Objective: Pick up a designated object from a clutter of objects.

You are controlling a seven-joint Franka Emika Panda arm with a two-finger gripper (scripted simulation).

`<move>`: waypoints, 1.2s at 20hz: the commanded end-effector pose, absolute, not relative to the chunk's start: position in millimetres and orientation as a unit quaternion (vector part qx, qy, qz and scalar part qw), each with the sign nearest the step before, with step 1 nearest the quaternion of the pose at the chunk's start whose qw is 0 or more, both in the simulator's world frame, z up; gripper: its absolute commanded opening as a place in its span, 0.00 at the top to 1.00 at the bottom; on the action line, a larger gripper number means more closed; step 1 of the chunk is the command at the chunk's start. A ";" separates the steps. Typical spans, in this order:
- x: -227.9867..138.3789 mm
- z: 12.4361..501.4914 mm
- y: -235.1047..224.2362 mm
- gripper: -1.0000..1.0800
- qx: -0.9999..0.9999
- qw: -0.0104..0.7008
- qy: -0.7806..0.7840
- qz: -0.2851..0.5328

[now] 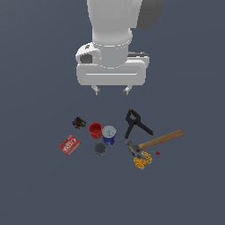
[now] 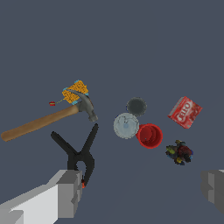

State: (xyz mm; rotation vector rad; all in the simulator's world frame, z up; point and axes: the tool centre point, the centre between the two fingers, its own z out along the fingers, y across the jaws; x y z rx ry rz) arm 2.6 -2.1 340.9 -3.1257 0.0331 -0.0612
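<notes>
The black spring clamp (image 1: 135, 123) lies on the counter (image 1: 39, 189) at one o'clock of the clutter, handles splayed toward the hammer (image 1: 154, 143), which nearly touches them. The gripper (image 1: 111, 91) hovers above, fingers (image 2: 70, 192) wide apart and empty. Best to descend over the pivot, clear of the hammer head and blue can (image 1: 109, 135).

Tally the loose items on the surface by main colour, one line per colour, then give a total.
Red: 2 – cup, box
Blue: 1 – can
Black: 1 – clamp
Grey: 1 – round piece
Dark: 1 – berry cluster
Wood: 1 – hammer
Orange-yellow: 1 – block
Total: 8
</notes>
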 end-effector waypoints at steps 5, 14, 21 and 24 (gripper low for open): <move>3.7 341.3 -0.1 0.38 -1.000 0.006 0.011 -0.022; 5.6 338.4 1.5 0.38 -1.000 0.003 0.015 -0.025; 11.5 319.5 2.0 0.38 -0.999 -0.011 0.036 -0.030; 15.2 306.3 2.8 0.38 -0.998 -0.019 0.050 -0.033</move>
